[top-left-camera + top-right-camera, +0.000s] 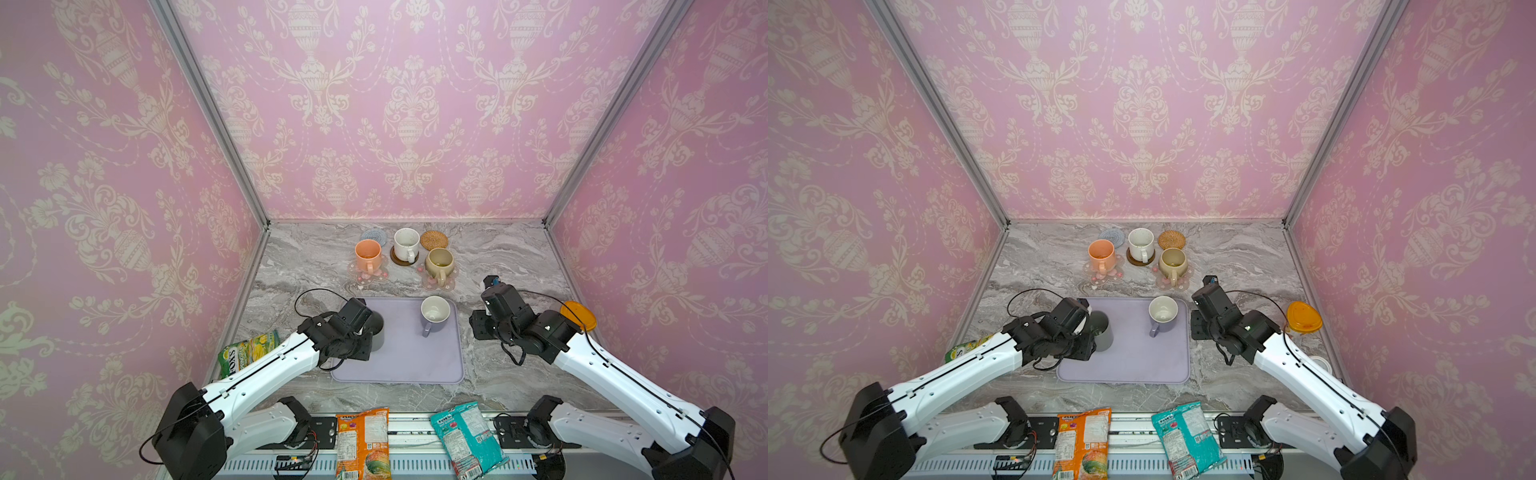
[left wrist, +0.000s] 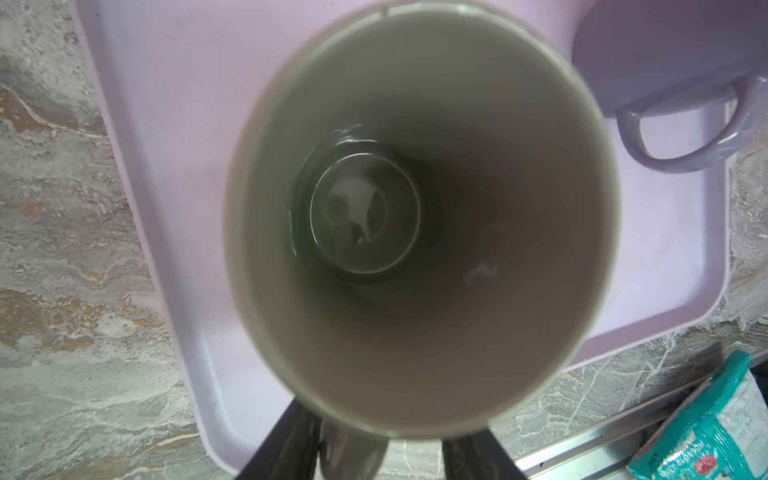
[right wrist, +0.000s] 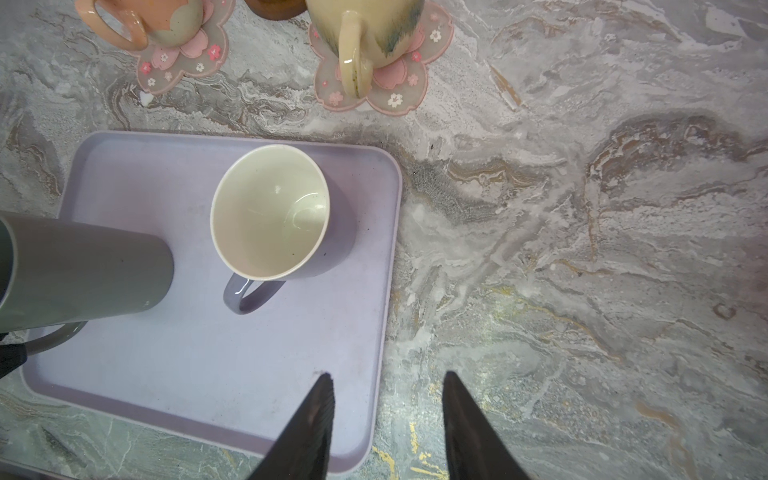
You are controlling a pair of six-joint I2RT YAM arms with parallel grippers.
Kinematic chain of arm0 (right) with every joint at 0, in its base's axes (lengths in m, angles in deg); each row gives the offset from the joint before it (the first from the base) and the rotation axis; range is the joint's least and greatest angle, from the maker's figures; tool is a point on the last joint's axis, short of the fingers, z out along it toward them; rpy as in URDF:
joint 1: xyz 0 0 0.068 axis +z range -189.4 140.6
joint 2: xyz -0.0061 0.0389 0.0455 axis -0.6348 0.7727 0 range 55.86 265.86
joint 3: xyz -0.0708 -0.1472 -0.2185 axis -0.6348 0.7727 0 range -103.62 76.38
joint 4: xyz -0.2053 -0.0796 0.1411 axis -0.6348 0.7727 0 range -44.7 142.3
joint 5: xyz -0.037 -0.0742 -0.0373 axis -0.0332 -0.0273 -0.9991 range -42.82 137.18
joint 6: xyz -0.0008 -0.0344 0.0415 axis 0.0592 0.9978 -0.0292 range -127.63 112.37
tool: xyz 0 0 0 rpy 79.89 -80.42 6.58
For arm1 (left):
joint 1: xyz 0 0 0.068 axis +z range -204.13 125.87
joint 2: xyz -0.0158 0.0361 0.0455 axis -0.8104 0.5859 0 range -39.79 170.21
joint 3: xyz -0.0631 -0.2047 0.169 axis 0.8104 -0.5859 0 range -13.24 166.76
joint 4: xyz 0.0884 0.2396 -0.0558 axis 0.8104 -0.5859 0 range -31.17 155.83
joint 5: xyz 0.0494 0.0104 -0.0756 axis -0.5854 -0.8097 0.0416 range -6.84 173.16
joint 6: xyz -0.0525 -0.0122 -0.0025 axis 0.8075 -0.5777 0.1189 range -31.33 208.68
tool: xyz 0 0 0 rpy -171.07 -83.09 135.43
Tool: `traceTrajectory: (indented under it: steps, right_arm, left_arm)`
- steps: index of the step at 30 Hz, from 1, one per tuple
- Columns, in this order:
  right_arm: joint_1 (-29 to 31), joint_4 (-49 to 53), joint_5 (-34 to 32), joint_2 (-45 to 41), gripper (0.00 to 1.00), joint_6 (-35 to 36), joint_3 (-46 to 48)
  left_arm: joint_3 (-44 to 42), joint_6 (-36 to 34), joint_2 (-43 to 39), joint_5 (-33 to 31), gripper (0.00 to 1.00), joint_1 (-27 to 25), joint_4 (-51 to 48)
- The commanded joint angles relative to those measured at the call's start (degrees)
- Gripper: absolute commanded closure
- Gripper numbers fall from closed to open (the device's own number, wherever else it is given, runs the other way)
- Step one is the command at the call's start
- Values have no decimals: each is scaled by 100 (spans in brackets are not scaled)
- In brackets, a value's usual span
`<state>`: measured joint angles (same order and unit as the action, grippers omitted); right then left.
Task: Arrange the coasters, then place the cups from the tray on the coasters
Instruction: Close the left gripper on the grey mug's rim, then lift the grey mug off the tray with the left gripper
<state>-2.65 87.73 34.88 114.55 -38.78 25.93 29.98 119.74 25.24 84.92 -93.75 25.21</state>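
Note:
On the lavender tray (image 1: 407, 361) stand a dark grey cup (image 1: 377, 332) and a lavender cup (image 1: 434, 316). My left gripper (image 2: 382, 432) is over the grey cup, open. The cup's handle (image 2: 353, 453) sits between the fingers, against one finger, with a gap to the other. My right gripper (image 3: 388, 382) hangs open and empty over the tray's right edge. At the back, a peach cup (image 1: 368, 254) and a beige cup (image 1: 439, 262) sit on pink flower coasters (image 1: 370, 277). A white cup (image 1: 406, 244) sits on a dark brown coaster (image 1: 398, 258). A grey-blue coaster (image 1: 375, 236) and a tan coaster (image 1: 434, 240) are bare.
An orange lid (image 1: 578, 316) lies by the right wall behind my right arm. A green snack packet (image 1: 249, 351) lies at the left wall. Orange (image 1: 363, 442) and teal (image 1: 467, 438) packets lie on the front rail. Patterned walls close in three sides.

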Motion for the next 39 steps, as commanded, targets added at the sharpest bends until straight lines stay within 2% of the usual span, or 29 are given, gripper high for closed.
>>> traceTrajectory:
  steps: [1,6,14,29,39]
  right_arm:
    - [43,-147,24,64,55,-22,127]
    - [43,-209,36,202,55,-22,142]
    - [50,-286,61,404,55,23,67]
    - [58,-411,111,626,56,112,27]
    - [59,-418,87,574,56,185,152]
  left_arm:
    - [25,203,77,-236,54,-55,183]
    - [-54,547,247,-604,58,-143,367]
    - [-86,584,464,-624,65,-211,546]
    - [32,480,637,-778,100,-212,416]
    - [187,453,817,-743,100,-222,239]
